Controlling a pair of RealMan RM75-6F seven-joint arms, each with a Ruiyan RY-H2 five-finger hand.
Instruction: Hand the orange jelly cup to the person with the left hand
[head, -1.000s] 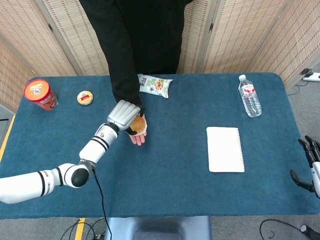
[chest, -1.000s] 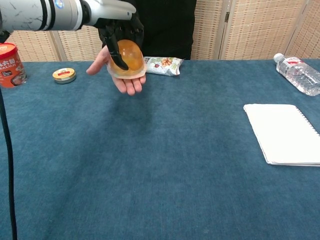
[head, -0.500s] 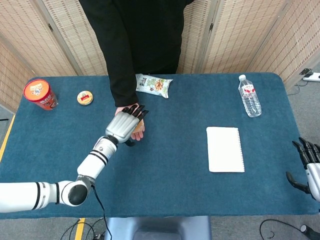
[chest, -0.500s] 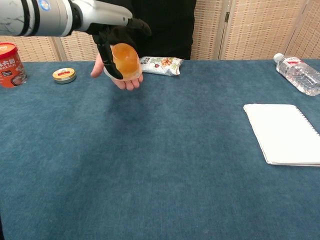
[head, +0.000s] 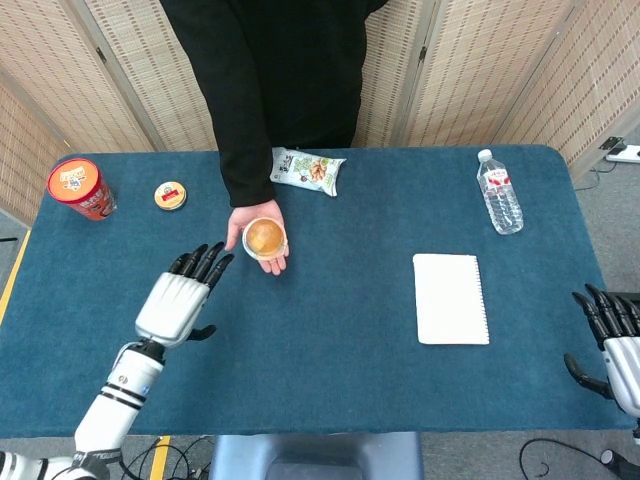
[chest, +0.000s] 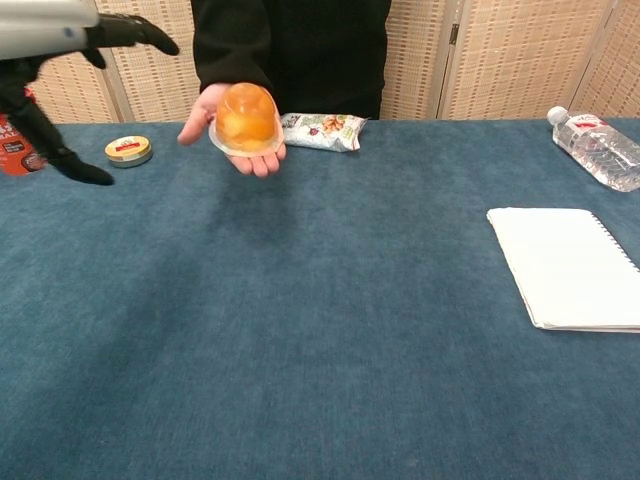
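Observation:
The orange jelly cup (head: 265, 238) (chest: 246, 118) sits upside down on the person's upturned palm (head: 258, 244) (chest: 236, 135) over the left-centre of the table. My left hand (head: 181, 297) (chest: 62, 95) is open and holds nothing, its fingers spread, a short way left of and nearer than the cup. At the lower right edge of the head view my right hand (head: 615, 340) hangs open beside the table, fingers apart; the chest view does not show it.
A red canister (head: 80, 188) and a small round tin (head: 170, 195) stand at the far left. A snack packet (head: 308, 169) lies behind the palm. A water bottle (head: 498, 192) lies far right, with a white notepad (head: 450, 298) nearer. The person stands behind the blue table (head: 330, 330).
My left hand let go of the jelly cup and drew back toward me and to the left. The cup stayed on the person's palm. My right hand sank slightly.

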